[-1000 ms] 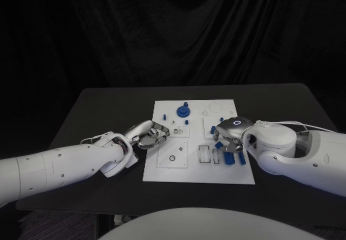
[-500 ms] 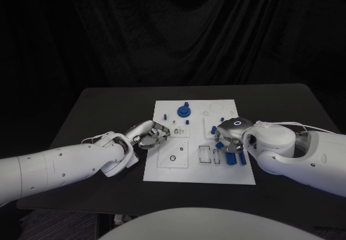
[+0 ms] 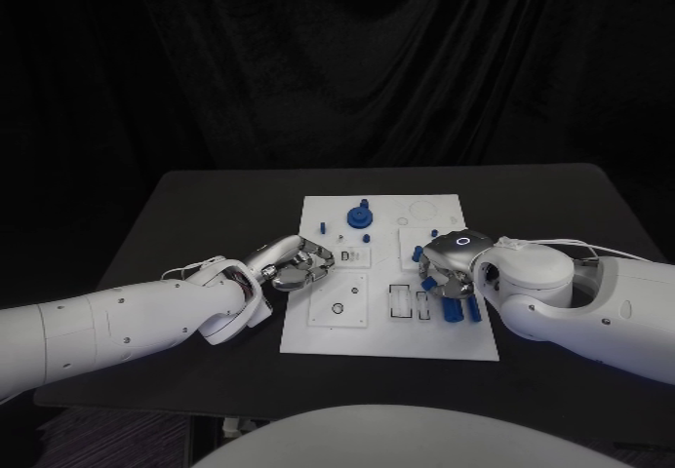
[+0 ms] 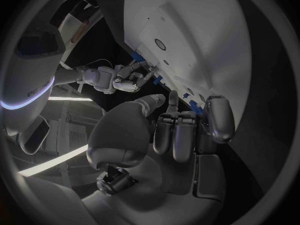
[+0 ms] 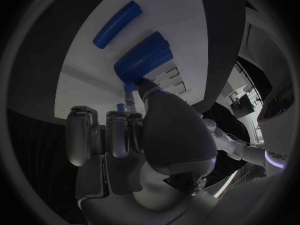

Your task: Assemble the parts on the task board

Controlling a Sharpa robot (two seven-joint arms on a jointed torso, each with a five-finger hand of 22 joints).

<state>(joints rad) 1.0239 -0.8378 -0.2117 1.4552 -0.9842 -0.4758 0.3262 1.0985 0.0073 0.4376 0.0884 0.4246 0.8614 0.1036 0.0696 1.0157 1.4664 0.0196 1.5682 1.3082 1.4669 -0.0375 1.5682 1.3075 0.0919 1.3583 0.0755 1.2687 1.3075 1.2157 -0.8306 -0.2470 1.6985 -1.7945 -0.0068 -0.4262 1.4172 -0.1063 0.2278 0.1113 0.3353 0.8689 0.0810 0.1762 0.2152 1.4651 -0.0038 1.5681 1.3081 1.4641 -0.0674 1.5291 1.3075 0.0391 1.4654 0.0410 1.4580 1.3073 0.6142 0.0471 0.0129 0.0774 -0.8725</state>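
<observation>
Task board (image 3: pixel 388 336) lies mid-counter, unchanged over the last second. Right hand (image 3: pixel 448 265) still pinches a small blue peg (image 5: pixel 128 87) by the blue cylinders (image 5: pixel 142 59); left hand (image 3: pixel 292 265) stays curled, empty. Insertion seems pending.

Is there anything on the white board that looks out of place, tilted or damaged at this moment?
Nothing stands out. The task board lies flat on the table, and no blue part has left it. Two blue cylinders lie on their sides near the right hand; the left hand is at the board's left edge.
</observation>
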